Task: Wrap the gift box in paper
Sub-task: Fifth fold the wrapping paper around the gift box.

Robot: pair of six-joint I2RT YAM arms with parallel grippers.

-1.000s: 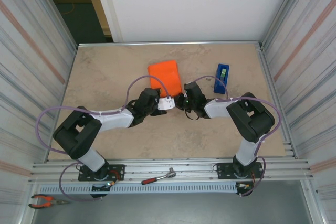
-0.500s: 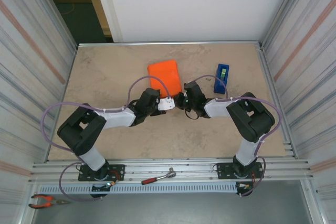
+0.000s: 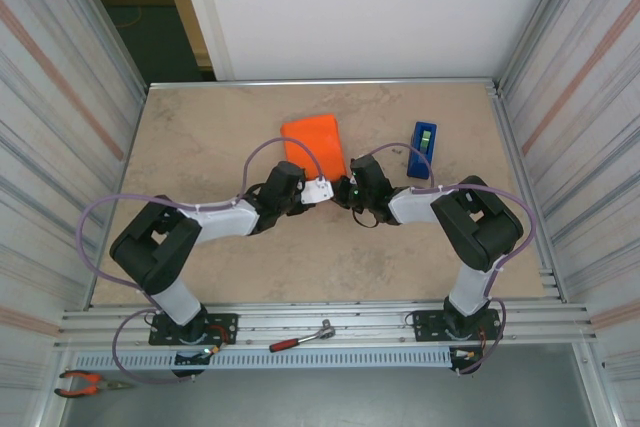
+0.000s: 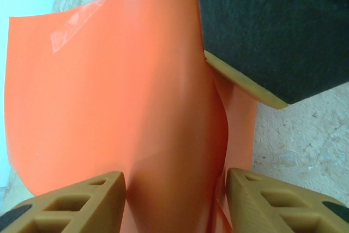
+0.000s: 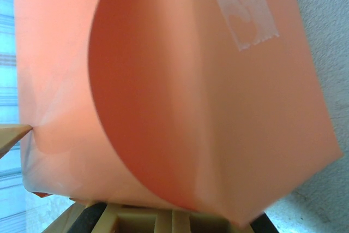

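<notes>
Pale grey shells join bulky black joint housings on the left arm (image 3: 215,219) and the right arm (image 3: 425,205). A thin purple cable (image 3: 118,199) loops along each. The left gripper (image 4: 174,184) has tan, ribbed plastic fingers (image 4: 71,200). A small white block (image 3: 317,193) sits by it, perhaps a camera mount.

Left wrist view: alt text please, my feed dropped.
A raised fold of orange paper runs between the tan fingers of the left pincer. Clear tape marks the paper's upper left; a dark tan-edged block sits upper right.

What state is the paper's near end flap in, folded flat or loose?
Loose: in both wrist views a flap of the paper curls up, not flat.
</notes>
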